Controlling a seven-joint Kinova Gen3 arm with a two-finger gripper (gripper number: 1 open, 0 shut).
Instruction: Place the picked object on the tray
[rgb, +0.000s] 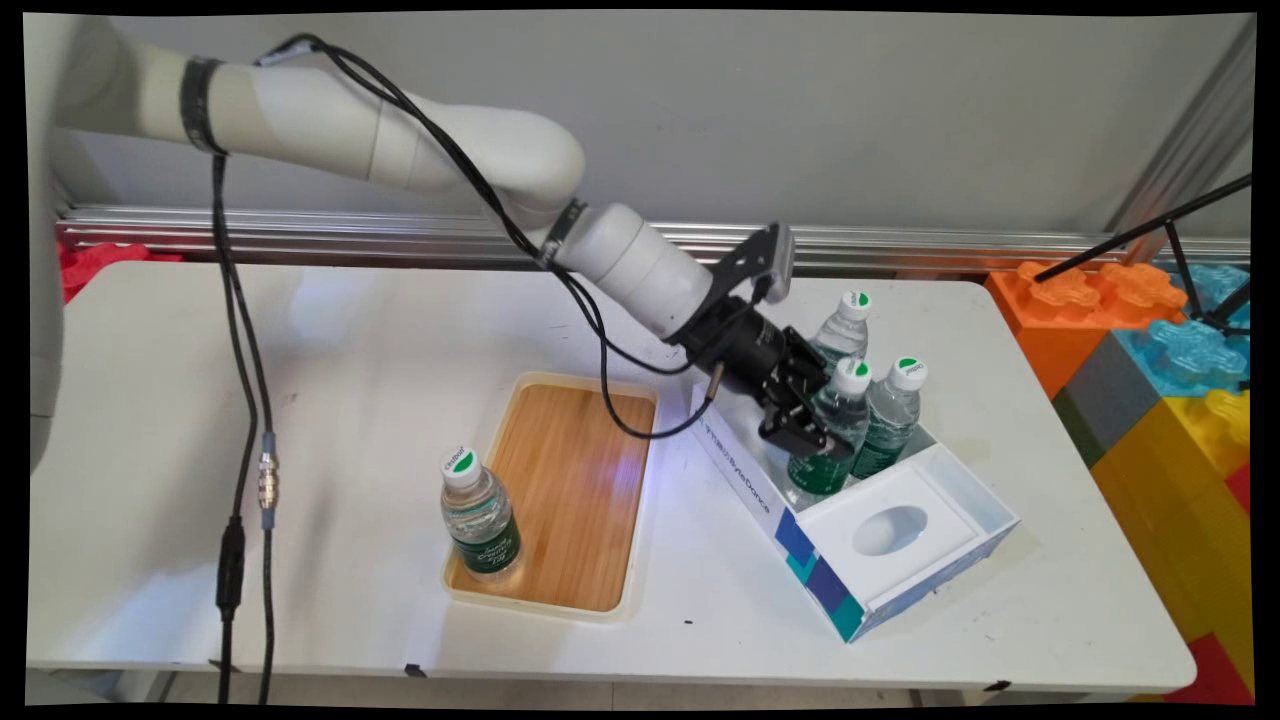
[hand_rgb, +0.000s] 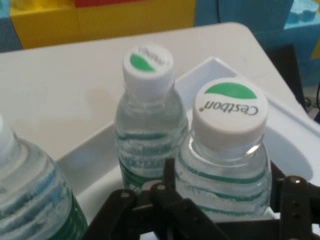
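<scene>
While the arm slants down from the upper left, its gripper clasps a bottle standing in the box.

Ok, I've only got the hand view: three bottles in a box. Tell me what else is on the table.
Observer: A wooden tray lies to the left of the box in the main view.
Operator: Say what's on it.
Observer: One more bottle, upright in the tray's near left corner.
Operator: Now describe the box's near end.
Observer: A white insert with an oval hole fills it, and the three bottles stand behind that.
</scene>
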